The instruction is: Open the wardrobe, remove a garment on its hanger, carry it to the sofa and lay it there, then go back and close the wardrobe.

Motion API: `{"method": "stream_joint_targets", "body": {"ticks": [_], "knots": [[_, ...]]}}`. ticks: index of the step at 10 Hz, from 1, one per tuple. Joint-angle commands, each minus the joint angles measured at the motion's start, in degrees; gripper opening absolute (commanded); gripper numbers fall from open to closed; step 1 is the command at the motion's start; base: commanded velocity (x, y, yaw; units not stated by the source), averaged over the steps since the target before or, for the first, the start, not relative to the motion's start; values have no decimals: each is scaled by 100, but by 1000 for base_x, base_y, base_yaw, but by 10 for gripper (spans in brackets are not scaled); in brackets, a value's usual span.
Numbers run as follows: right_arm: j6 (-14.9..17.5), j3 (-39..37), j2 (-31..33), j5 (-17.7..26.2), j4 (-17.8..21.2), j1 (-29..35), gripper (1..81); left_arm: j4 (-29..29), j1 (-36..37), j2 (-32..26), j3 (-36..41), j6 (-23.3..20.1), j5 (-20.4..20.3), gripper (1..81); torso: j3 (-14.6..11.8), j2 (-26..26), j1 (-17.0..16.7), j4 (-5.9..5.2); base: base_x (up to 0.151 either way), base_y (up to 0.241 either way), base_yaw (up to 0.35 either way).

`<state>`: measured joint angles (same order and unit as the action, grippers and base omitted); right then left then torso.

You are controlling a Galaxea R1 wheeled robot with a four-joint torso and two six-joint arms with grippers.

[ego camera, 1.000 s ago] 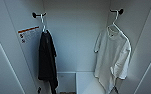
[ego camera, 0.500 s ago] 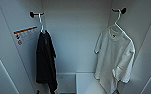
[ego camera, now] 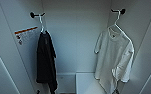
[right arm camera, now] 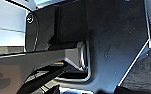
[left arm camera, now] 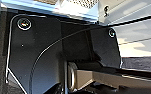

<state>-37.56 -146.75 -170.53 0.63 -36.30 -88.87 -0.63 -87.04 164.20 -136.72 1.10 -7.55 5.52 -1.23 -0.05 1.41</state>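
1. White T-shirt (ego camera: 114, 58) hangs on its white hanger (ego camera: 116, 22) at the frame's right, inside the open wardrobe (ego camera: 76, 37).
2. Black T-shirt (ego camera: 46, 62) hangs at left.
3. Whether either pincer is apart or together, I cannot tell.

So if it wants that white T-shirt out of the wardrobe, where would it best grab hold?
Probably the hanger rather than the cloth: its thin neck shows bare between the dark peg and the white T-shirt. Coming straight in from the open front suits best, since the wardrobe side wall stands close on the shirt's right. Lifting then frees the hook, and the shirt follows.
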Motion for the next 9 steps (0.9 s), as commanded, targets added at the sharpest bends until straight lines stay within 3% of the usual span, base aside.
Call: {"method": "stream_joint_targets", "body": {"ticks": [1, 5, 7, 9], "knots": [[3, 51, 8, 253, -70, 224, 811, -121, 209, -18, 57, -57, 280, 811, 2, 2, 5, 0, 79, 0, 0], [3, 51, 8, 262, -70, 224, 811, -121, 209, 0, 57, -48, 280, 811, 0, -2, 8, 0, 40, 0, 0], [3, 51, -1, 253, -114, 224, 811, -121, 226, 0, 57, -48, 271, 811, -139, 2, 13, 360, 0, 0, 0], [3, 60, -1, 262, -114, 216, 811, -112, 296, -35, 57, -48, 280, 811, -249, 0, 8, 650, 0, 0, 0]]}}
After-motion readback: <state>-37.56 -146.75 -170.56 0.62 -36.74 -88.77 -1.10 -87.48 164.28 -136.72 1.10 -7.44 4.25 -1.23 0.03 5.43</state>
